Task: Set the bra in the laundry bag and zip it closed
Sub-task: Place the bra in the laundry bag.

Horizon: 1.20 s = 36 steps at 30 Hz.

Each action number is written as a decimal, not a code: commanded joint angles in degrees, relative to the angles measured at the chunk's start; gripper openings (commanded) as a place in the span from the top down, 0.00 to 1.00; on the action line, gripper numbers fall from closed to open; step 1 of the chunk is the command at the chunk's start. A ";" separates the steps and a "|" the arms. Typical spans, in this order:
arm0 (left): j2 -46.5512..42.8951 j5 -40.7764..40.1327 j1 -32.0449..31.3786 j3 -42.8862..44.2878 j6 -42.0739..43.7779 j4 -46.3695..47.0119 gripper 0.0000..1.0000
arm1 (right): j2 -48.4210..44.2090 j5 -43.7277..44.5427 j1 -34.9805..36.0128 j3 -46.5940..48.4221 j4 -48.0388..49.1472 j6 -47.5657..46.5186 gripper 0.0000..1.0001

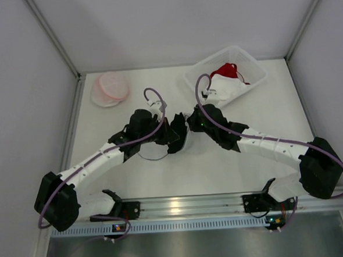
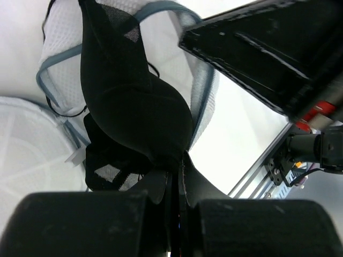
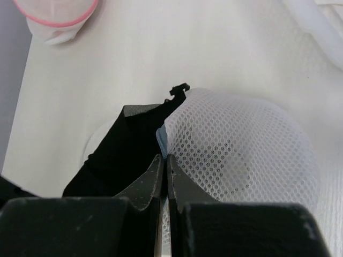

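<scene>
Left jaws pinch the bra [image 2: 134,107], right jaws pinch the laundry bag [image 3: 236,144] at its rim; if that slips, the mouth may collapse.

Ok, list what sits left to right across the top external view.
pink-rimmed mesh pouch → left gripper, shut on the bra → right gripper, shut on the laundry bag → clear bin

Left of the bag [image 3: 236,144], passage is blocked by the left arm [image 1: 97,159]; right of it, by the right arm [image 1: 265,143]. Behind the bag, a pouch [image 1: 111,88] and a bin [image 1: 251,60] are met. Bare counter [image 1: 186,175] is left in front of the bag.
</scene>
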 commanded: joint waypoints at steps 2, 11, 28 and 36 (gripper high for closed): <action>-6.77 1.92 -0.47 0.51 1.98 2.14 1.00 | -0.47 4.40 -1.86 1.43 0.08 1.08 1.00; -10.12 5.96 -0.82 -2.65 4.70 -3.67 1.00 | 0.14 4.84 -2.74 2.83 -2.38 -0.94 1.00; 10.00 0.44 -1.17 8.77 6.47 2.12 1.00 | -2.93 -9.75 -2.40 -0.05 3.15 -4.54 1.00; 17.64 -6.59 -1.17 12.55 -1.26 11.71 1.00 | -7.24 -9.57 -1.86 -5.07 3.68 -1.21 1.00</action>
